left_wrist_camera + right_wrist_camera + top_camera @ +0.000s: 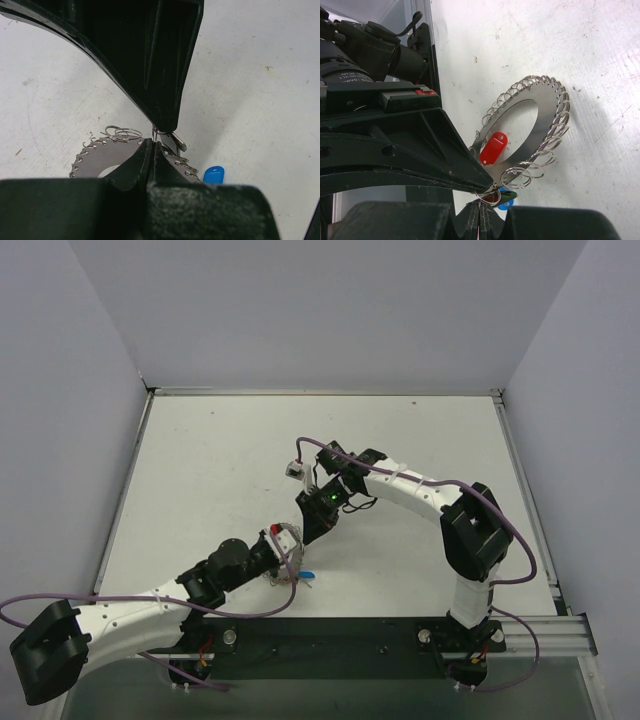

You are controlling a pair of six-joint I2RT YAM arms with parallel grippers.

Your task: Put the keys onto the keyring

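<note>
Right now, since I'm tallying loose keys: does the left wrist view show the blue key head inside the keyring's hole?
No, the blue key head shows beyond the jagged rim of the keyring, well off to the side of its hole.

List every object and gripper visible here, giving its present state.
keyring, held up on edge
left gripper, shut on the keyring's rim
right gripper, shut on a small wire loop
red key, at the keyring's hole; threading unclear
blue key, low beside the keyring's rim
</note>
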